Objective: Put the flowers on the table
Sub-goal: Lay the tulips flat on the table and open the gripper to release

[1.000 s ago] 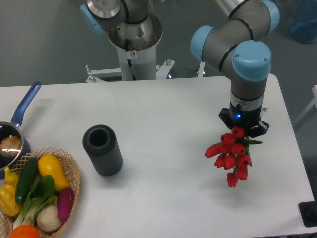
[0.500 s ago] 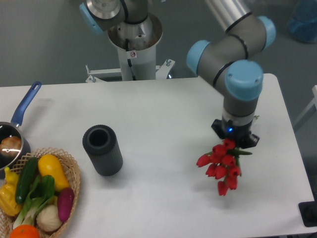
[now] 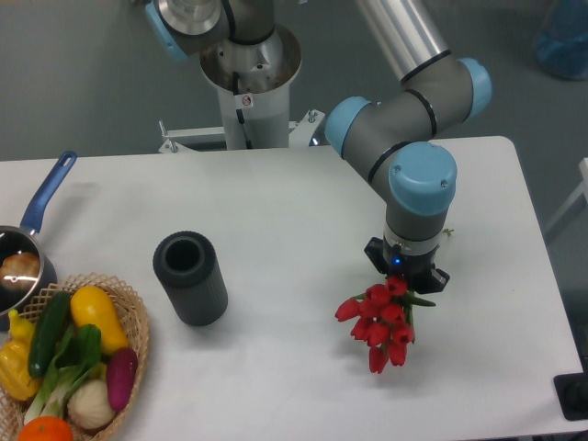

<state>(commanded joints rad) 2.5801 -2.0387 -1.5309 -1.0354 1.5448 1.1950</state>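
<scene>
Above the table [image 3: 276,211] — gripper [image 3: 404,281] holding flowers [image 3: 378,322]; no legible writing.

Behind the bench the floor [image 3: 83,83] is a dull grey-green, evenly lit, with no hard shadows. A white pedestal [image 3: 248,110] stands on it at the far edge, bolted to a pale base plate [image 3: 230,136] with brackets. In the top right corner sits something blue and translucent [image 3: 562,37], cut off by the frame. At the right edge a thin white slanted piece [image 3: 571,204] shows, and low in the right corner a small black block [image 3: 574,397]. The light is soft and flat throughout.
</scene>
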